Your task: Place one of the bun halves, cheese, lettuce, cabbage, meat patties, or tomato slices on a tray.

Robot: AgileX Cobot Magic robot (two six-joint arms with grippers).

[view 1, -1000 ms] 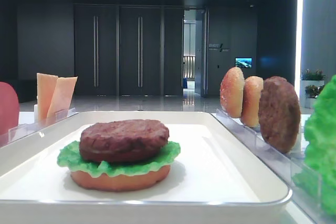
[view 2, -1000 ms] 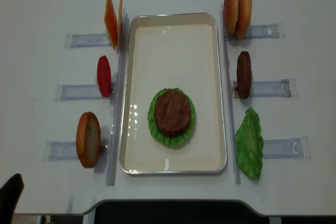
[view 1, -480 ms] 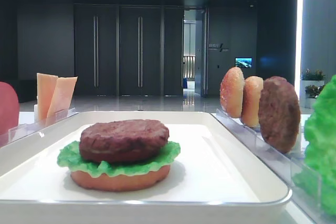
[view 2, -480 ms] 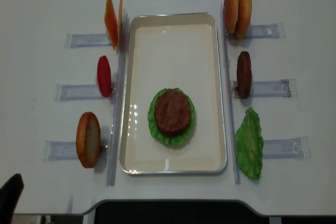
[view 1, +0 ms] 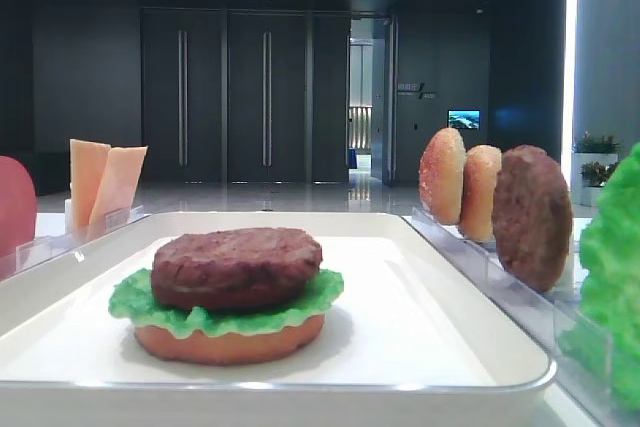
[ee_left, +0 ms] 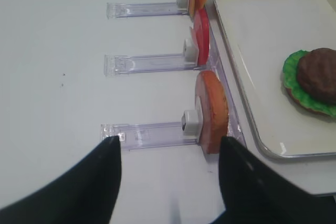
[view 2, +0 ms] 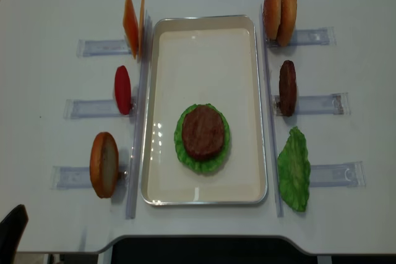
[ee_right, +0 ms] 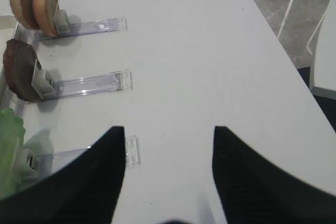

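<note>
In the overhead view the white tray (view 2: pixel 204 47) lay in the middle of the frame on the pale worktop (view 2: pixel 55 4), and in its lower half sat a stack: a flat bun half (view 1: pixel 230 342) at the bottom, a frilly lettuce leaf (view 2: pixel 182 153) over it and a meat patty (view 2: pixel 203 132) on top. Left of the tray, clear racks (view 2: pixel 99 47) held things on edge: two cheese slices (view 2: pixel 131 24) at upper left, a red tomato slice (view 2: pixel 122 89) at mid left, and a tan bun half (view 2: pixel 103 164) at lower left. Right of the tray stood two more bun halves (view 2: pixel 279 9) touching one another at upper right, a second meat patty (view 2: pixel 287 88) on edge at mid right, and a second lettuce leaf (view 2: pixel 294 170) at lower right. The right gripper (ee_right: pixel 169 171) showed only in its own wrist view, at the bottom of the frame, its dark jaws spread wide over bare worktop with nothing between them, just right of the end of the rack that carried the lettuce. The left gripper (ee_left: pixel 169 182) likewise filled the bottom of its wrist view, jaws wide apart and holding nothing, above the rack with the tan bun half, which stood between its fingers and beyond them.
</note>
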